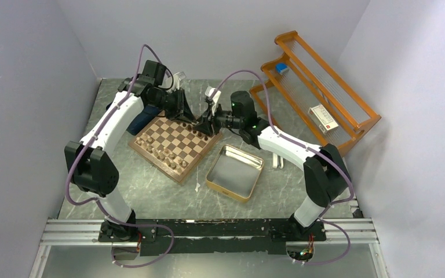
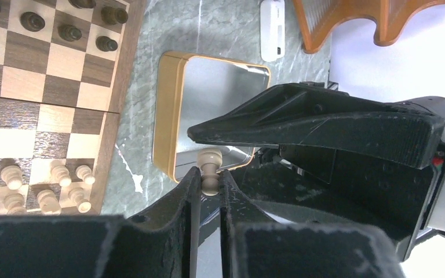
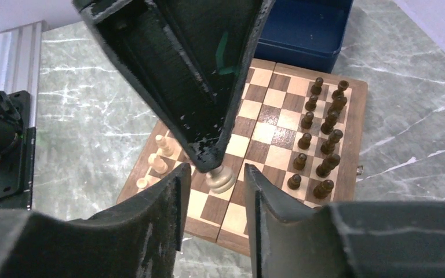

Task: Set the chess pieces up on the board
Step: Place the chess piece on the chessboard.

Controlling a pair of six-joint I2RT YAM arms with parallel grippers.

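The board (image 1: 174, 142) lies mid-table, and both grippers meet above its far right corner. My left gripper (image 2: 210, 176) is shut on a pale chess piece (image 2: 211, 168), pinching its narrow waist. In the right wrist view that same piece (image 3: 220, 179) hangs from the left gripper's fingertips (image 3: 208, 153). My right gripper (image 3: 215, 174) is open, its jaws standing apart on either side of the piece without touching it. Dark pieces (image 3: 318, 133) line one side of the board and pale pieces (image 3: 159, 156) stand along the opposite side.
A silver gold-rimmed tin (image 1: 234, 172) sits right of the board. A navy tray (image 3: 304, 29) lies by the board's far left side. An orange wooden rack (image 1: 318, 87) stands at the back right. A small white object (image 2: 272, 29) lies past the tin.
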